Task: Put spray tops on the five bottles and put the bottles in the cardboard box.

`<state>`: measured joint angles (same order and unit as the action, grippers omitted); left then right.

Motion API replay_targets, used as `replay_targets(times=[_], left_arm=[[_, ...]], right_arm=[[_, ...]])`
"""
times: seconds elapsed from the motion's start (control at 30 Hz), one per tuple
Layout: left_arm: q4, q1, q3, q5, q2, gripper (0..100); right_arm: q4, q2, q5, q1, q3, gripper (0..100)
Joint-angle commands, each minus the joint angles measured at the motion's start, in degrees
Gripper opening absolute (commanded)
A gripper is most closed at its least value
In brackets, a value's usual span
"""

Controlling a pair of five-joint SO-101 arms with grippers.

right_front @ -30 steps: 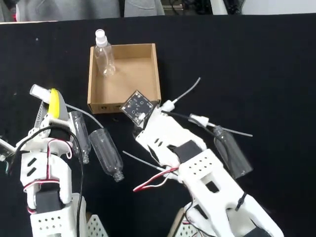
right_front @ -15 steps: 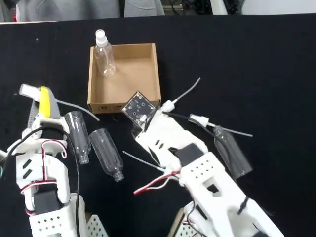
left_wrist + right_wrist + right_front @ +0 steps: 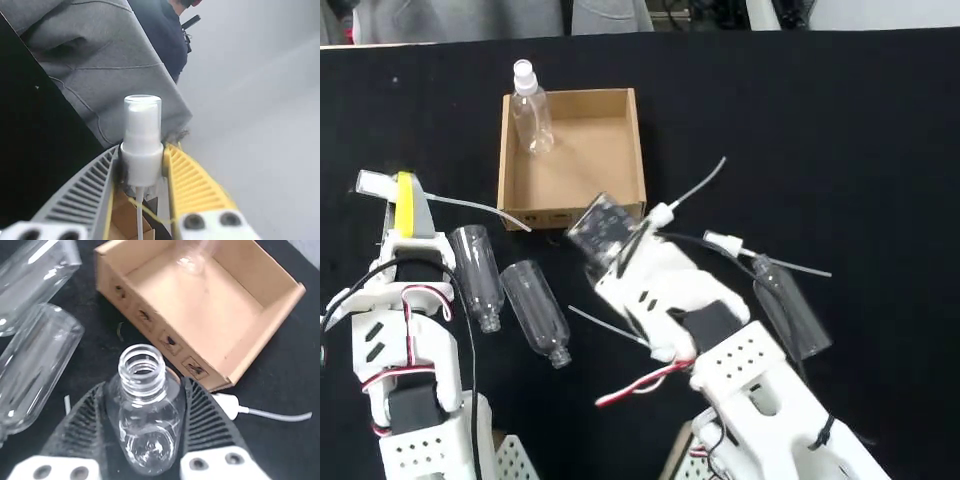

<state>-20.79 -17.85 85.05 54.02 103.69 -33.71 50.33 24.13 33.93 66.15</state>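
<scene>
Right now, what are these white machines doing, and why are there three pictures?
They are two robot arms at a black table, each ending in a pincher called a gripper. One picture looks down from above. The other two come from small cameras on the arms' wrists. The left gripper pinches a spray top. The right gripper pinches an open bottle. A cardboard box has one finished bottle standing inside. A second bottle and a third bottle lie by the left arm, and a fourth bottle lies by the right arm. Loose spray tops lie nearby.

Capped bottle (image 3: 532, 118) upright in cardboard box (image 3: 585, 160), clear bottles (image 3: 535, 312) lying outside
</scene>
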Motion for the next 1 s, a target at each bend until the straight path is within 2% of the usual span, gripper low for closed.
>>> replay_targets(times=[0.0, 0.1, 0.4, 0.97], left_arm=[[1.6, -0.2, -1.2, 1.9, 0.7, 3], [1.6, 0.0, -1.1, 3.5, 0.7, 3], [1.3, 10.0, -0.7, 3.9, 0.7, 3], [1.1, 12.6, 0.7, 3.8, 0.7, 3]], right_arm=[[-0.1, 2.5, 2.6, 2.6, 1.1, 1.8], [-0.1, 2.5, 2.8, 2.9, 1.3, 1.8], [0.0, 2.2, 2.9, 4.1, 1.5, 1.8], [0.0, 2.2, 2.9, 4.0, 1.5, 1.8]])
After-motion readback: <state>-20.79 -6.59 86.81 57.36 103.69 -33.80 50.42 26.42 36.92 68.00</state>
